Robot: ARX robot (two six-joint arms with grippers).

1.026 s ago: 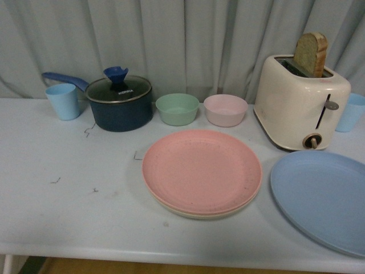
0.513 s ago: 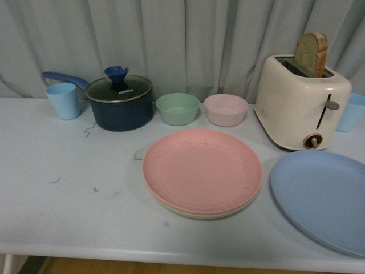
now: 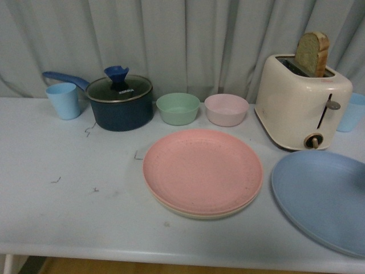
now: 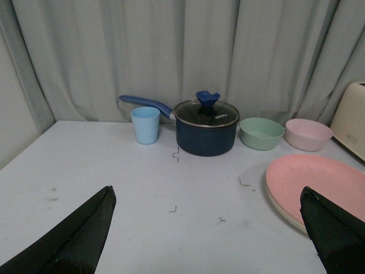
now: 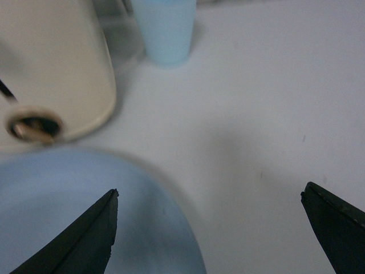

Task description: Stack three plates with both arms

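The pink plate (image 3: 202,170) lies on the cream plate (image 3: 194,214), whose rim shows under it, at the middle of the table. The light blue plate (image 3: 322,197) lies alone at the right, by the toaster. Neither arm shows in the front view. My left gripper (image 4: 208,197) is open and empty above the bare table, with the pink plate (image 4: 319,182) beside one finger. My right gripper (image 5: 210,197) is open and empty, low over the edge of the light blue plate (image 5: 85,211).
At the back stand a light blue cup (image 3: 63,100), a dark blue lidded pot (image 3: 120,103), a green bowl (image 3: 178,108) and a pink bowl (image 3: 226,109). A cream toaster (image 3: 301,103) with a bread slice stands right, with another blue cup (image 3: 352,112) behind it.
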